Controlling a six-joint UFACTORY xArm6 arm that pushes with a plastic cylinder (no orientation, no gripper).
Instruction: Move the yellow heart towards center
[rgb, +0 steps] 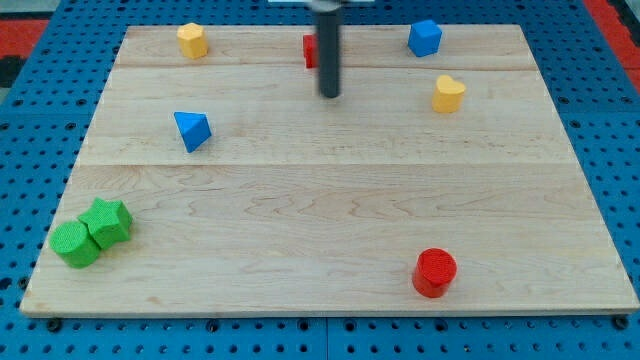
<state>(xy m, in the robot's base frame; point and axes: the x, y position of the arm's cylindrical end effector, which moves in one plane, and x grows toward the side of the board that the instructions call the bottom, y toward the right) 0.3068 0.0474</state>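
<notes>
The yellow heart lies on the wooden board at the view's upper right. My tip rests on the board at the top middle, well to the left of the heart and apart from it. A red block is partly hidden behind the rod, just above and left of the tip.
A yellow block sits at the top left and a blue cube at the top right, above the heart. A blue triangular block lies left of centre. Two green blocks touch at the bottom left. A red cylinder stands at the bottom right.
</notes>
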